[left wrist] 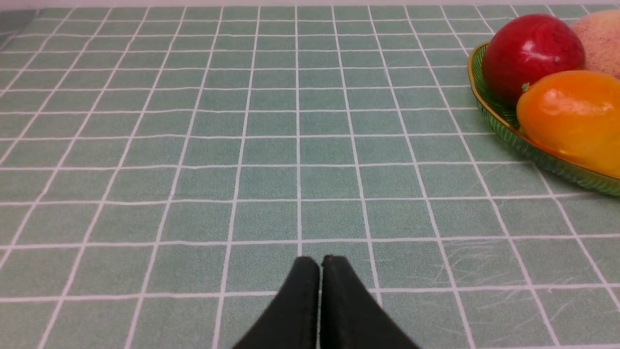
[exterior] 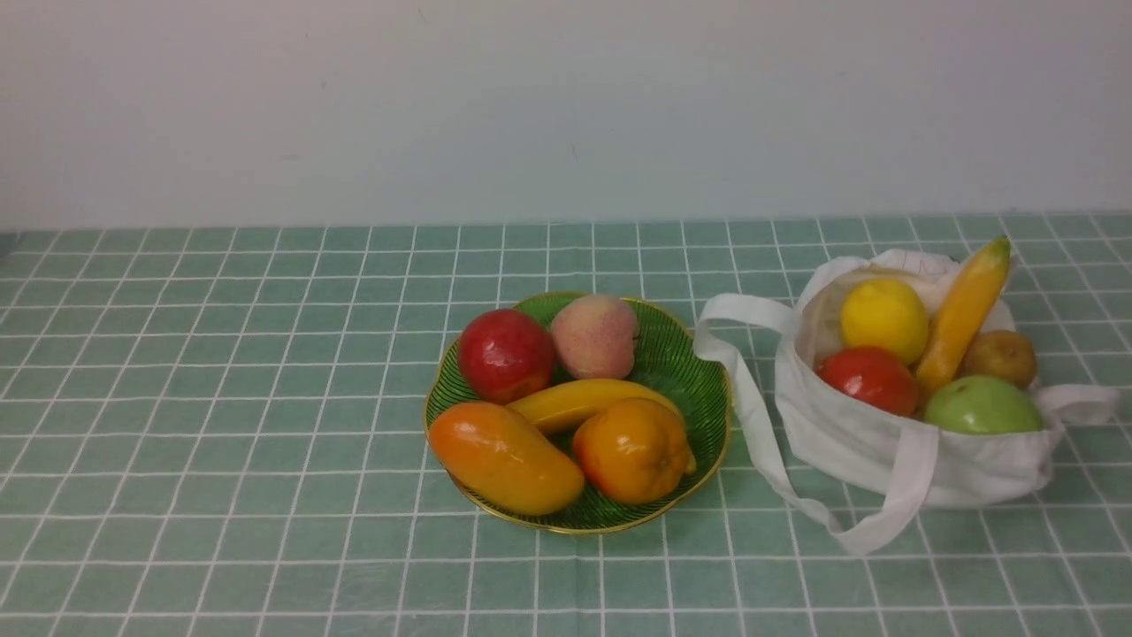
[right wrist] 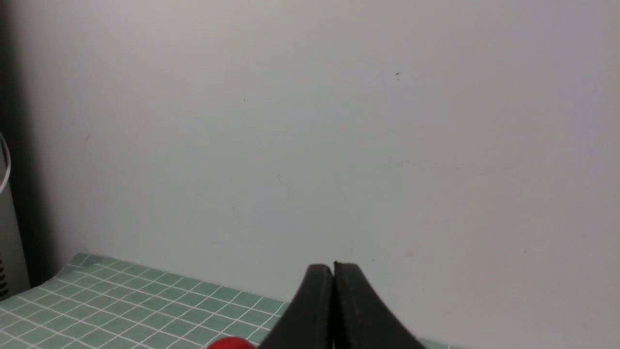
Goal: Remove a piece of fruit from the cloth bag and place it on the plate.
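The piece of fruit (exterior: 504,456), a large orange mango shape, lies on the front left of the green plate (exterior: 700,382). In the left wrist view the fruit (left wrist: 574,114) rests inside the plate's rim (left wrist: 503,131). The white cloth bag (exterior: 884,447) sits open to the right of the plate, its straps trailing on the table. Neither gripper shows in the front view. My left gripper (left wrist: 320,261) hovers over bare tablecloth left of the plate, shut and empty. My right gripper (right wrist: 333,266) is shut and empty, pointing at the wall.
A red apple (exterior: 506,354), a peach (exterior: 594,336), a banana (exterior: 584,400) and an orange (exterior: 632,449) share the plate. The bag holds a lemon (exterior: 884,318), a red fruit (exterior: 868,379), a long yellow fruit (exterior: 962,311), a green apple (exterior: 982,405) and a brown fruit (exterior: 1001,356).
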Tool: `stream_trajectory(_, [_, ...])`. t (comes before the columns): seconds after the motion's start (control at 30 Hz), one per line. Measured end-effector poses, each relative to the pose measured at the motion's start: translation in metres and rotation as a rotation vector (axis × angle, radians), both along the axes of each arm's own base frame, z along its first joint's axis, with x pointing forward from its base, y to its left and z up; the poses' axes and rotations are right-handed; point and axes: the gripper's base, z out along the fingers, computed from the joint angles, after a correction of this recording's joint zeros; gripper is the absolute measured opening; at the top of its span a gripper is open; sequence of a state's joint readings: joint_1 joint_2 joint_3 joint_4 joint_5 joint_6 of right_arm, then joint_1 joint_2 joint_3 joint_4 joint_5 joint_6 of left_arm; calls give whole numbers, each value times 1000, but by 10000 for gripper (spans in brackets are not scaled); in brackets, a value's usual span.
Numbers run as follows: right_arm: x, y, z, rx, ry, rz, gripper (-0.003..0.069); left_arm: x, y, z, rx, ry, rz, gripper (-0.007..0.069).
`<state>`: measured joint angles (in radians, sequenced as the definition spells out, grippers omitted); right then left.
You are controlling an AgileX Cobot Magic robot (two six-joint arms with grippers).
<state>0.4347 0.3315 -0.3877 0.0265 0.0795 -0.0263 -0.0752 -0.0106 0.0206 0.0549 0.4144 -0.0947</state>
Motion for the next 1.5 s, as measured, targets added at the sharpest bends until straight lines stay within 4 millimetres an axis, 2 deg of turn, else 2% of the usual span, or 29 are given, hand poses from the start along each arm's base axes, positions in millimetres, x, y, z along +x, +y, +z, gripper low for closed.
stream_trajectory(0.77, [-2,-1,-3,-10,2,-7,-14,0,0,0,0,0,0,-8])
stream_trajectory(0.93, [-11,-12,-40,2,37,-94,-14,0,0,0,0,0,0,-8])
stream_trajectory(1.0, [-15,-19,-72,-10,95,-180,-14,0,0,0,0,0,0,-8])
stream_trajectory(1.07, [-17,-22,-86,-19,127,-226,-14,0,0,0,0,0,0,-8])
stream_trajectory(1.17, [-18,-29,-123,-15,271,-348,-14,0,0,0,0,0,0,-8])
stream_trajectory(1.23, [-18,-31,-138,2,348,-390,-14,0,0,0,0,0,0,-8])
stream_trajectory(1.27, [-18,-32,-143,10,384,-405,-14,0,0,0,0,0,0,-8])
stream_trajectory(1.5, [-18,-32,-143,16,386,-414,-14,0,0,0,0,-1,0,-8])
